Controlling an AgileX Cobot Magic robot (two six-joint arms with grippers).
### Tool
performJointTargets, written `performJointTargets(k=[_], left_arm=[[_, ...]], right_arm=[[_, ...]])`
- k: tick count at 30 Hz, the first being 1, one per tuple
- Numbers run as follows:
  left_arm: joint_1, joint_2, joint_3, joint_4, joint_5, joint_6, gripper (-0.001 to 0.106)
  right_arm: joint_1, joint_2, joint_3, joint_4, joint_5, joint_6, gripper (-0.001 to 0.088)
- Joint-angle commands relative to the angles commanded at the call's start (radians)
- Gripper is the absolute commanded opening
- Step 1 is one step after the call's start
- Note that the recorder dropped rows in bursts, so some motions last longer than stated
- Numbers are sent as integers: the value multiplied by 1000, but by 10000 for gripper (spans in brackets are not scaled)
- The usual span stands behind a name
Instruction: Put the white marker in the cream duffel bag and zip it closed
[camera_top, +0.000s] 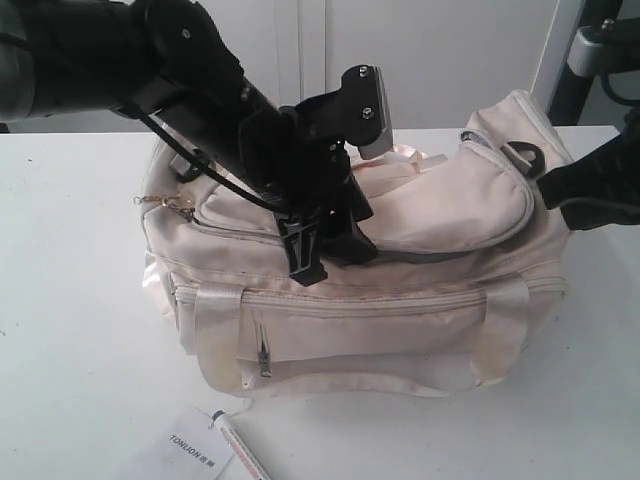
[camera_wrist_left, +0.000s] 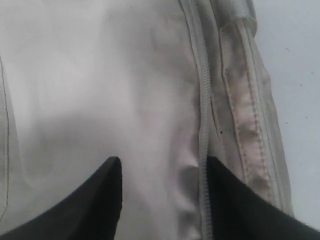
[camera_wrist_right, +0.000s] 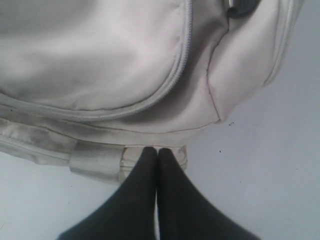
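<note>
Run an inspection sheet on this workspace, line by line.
Surface: white table, flat, evenly lit.
Job's things: cream duffel bag in the middle, its top flap seeming to gape along the front. The white marker lies on the table in front of the bag, not in it.
Clutter: paper tag printed TONLION, right beside the marker.
End effectors: left end effector open, down on the bag's top. Right end effector shut at the bag's end; cannot tell whether it pinches fabric.
Cables: black cable running along the left arm.
Surroundings: white panels behind; metal frame at one far corner.
</note>
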Motion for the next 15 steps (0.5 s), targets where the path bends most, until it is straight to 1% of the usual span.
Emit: performJointTargets(k=[6, 9, 15], left_arm=[[0, 0, 0, 8, -15, 0, 124], [0, 0, 0, 12, -24, 0, 0], [0, -16, 0, 10, -59, -4, 0]], right_arm=[[0, 0, 18, 0, -17, 0, 0], [0, 0, 22, 0, -22, 0, 0], [0, 0, 22, 0, -22, -6, 0]])
